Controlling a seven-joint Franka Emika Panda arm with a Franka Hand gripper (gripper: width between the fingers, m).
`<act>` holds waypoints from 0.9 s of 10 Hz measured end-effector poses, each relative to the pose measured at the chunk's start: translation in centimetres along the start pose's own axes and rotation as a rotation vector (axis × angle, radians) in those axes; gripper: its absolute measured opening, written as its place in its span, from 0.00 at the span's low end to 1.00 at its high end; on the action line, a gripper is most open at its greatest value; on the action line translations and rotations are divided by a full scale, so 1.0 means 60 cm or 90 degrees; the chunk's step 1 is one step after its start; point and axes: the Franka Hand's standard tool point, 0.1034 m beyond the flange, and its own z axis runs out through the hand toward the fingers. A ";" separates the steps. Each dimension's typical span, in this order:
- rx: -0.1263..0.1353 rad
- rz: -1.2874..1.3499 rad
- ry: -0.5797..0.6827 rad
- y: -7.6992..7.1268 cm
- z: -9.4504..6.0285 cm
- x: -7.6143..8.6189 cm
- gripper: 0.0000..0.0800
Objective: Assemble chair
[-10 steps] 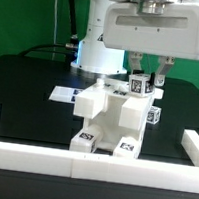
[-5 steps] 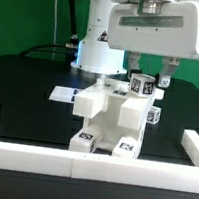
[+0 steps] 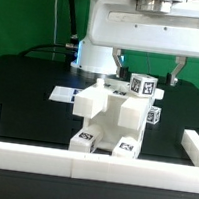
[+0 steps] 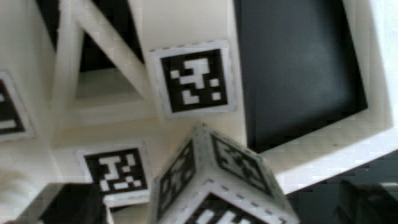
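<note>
On the black tabletop [image 3: 29,79], close to the edge lined by the long white border rail [image 3: 40,159] and about midway along it, stands the chair [image 3: 103,120]. It is an open white frame with blocky parts, already joined as far as I can judge. Behind it, toward the far edge and to the exterior view's left, lies the marker board [image 3: 63,93], well clear of my work. On the chair's highest part sits the top block [image 3: 141,86], upright with its tag facing the camera. A small tagged post [image 3: 154,115] shows lower down on the exterior view's right, and I cannot tell whether it is joined or only leaning there.

My gripper [image 3: 147,76] hangs right over the top block with the jaws spread wide. One of my fingers [image 3: 177,73] stands on each side of the block, and neither touches it. I hold nothing.

I take the step in hand to be getting clear of this block without disturbing it. The way to do that well is to rise straight up and keep the jaws spread. Only once the fingertips are above the block's top face should I swing sideways (a sideways brush could tip it or pull it out of its seat). The wrist view is crowded with white faces and tags, too close to show how well the block is seated, so I would check that from the exterior view.
</note>
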 end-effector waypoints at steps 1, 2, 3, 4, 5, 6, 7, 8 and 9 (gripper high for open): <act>-0.002 -0.049 0.000 0.003 0.000 0.001 0.81; -0.002 -0.085 0.000 0.004 0.000 0.001 0.81; -0.005 -0.124 0.000 0.003 0.001 0.000 0.81; -0.010 -0.190 0.000 0.004 0.001 0.000 0.81; -0.013 -0.257 -0.001 0.005 0.001 -0.001 0.81; -0.013 -0.264 0.000 0.004 0.001 -0.001 0.81; -0.013 -0.333 0.000 0.004 -0.001 0.001 0.81; -0.013 -0.346 0.000 0.004 -0.001 0.001 0.81; -0.013 -0.345 0.000 0.003 -0.001 0.001 0.80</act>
